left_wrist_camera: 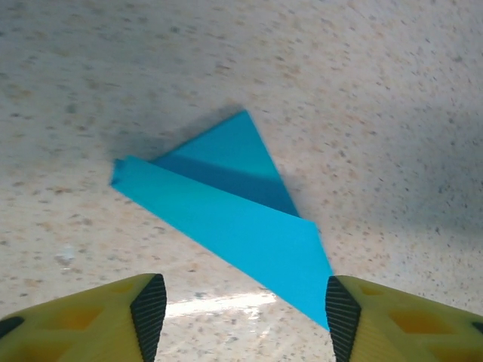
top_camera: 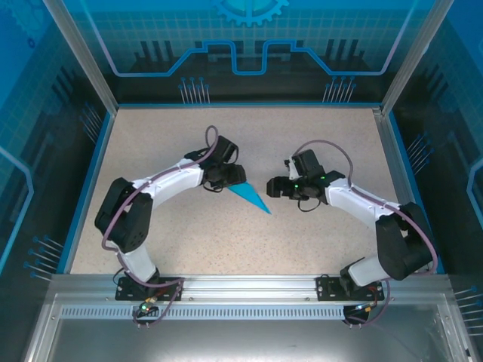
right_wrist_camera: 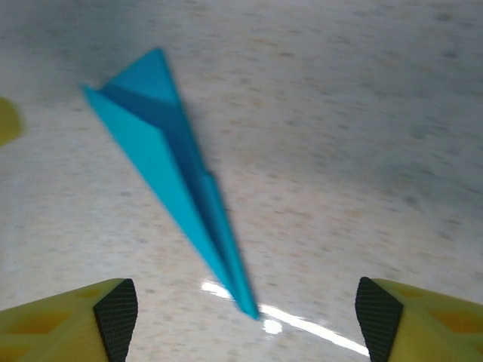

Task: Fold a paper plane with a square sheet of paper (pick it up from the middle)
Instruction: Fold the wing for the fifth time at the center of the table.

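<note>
Top external view: I see the paper plane lying on the table, in the middle, between my two arms.
Which way it points: its long line runs from the far left down to the near right. The wide back end is on the left and the sharp nose is on the right.
Left gripper: it sits right over the wide back end of the plane. Its fingers are spread apart and hold nothing.
Right gripper: it hangs just beside the nose end, a little farther back on the table. Its fingers are spread wide too, and they are empty.
Left wrist view: the paper plane lies flat ahead of the left gripper. The near corner of the plane comes right up beside one finger pad, and I cannot tell if they touch.
Right wrist view: the paper plane stretches away from the right gripper, with its nose tip lying in the gap between the fingers. This picture is a bit blurry.
Nearer arm: I think the left one is closer to the body of the plane. The right one is closer to the nose.
My guess: the plane looks folded and let go. If I pick it up, I should pinch across the long line, not along it.
</note>
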Controlling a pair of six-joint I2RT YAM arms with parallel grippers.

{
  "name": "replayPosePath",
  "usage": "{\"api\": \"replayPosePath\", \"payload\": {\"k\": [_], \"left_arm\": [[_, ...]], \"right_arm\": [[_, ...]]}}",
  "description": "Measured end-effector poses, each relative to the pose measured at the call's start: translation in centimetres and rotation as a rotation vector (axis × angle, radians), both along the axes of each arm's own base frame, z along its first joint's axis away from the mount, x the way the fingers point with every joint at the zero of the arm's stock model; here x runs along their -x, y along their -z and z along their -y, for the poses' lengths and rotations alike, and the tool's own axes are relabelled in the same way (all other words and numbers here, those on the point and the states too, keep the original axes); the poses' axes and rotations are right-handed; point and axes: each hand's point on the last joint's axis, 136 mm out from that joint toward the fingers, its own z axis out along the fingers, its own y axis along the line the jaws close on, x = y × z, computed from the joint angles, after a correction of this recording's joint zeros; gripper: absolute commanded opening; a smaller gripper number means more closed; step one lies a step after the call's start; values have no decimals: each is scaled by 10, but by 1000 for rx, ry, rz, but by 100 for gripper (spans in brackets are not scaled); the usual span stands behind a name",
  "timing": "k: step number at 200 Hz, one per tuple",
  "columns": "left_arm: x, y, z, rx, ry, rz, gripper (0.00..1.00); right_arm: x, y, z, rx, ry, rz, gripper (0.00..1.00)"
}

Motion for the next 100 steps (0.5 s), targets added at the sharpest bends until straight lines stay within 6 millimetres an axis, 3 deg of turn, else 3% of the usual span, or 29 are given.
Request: {"api": "replayPosePath", "payload": {"k": [21,47,100], "left_arm": [[1,2,19,-71,25,-8,71],[0,13,36,-165,46,-25,73],[2,40,32,-331,49,-91,72]], "right_arm": [[6,13,27,72,72,-12,88],[9,13,49,116,129,10,91],[9,11,71,134,193,32,91]]}}
